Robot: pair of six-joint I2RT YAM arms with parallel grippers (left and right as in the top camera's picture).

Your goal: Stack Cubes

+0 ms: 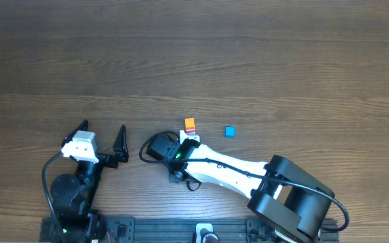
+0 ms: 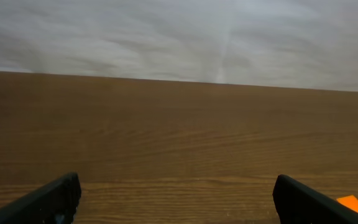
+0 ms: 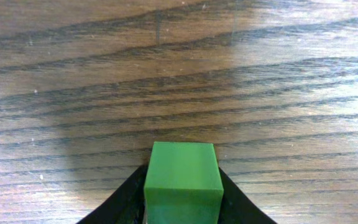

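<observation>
Right claw [image 3: 182,169]: pinched on the green cube, with one black finger against each of its side faces.
Green cube [image 3: 183,186]: bright green, matte and plain, with crisp straight edges. Its top face was lighter than the face toward the wrist camera. A soft shadow spread on the wood around it. Whether its underside touched the wood could not be told.
Green cube's place: low over the tabletop [image 1: 262,61] near the middle, at the end of the right arm, which stretched from its base across toward the left arm's side.
Orange cube [image 1: 190,124]: small and sitting on the tabletop just beyond the right claw in the top view. Whether the two touched could not be told.
Blue cube [image 1: 229,131]: small and bright blue, on the tabletop beside the orange cube toward the right arm's side, apart from it and from the claw.
Left claw [image 1: 103,126]: spread wide with nothing between its fingers, raised well over the tabletop by the left arm's base and well apart from the cubes. In the left wrist view, an orange corner showed past one dark finger.
Tabletop: dark brown wood with long grain lines.
</observation>
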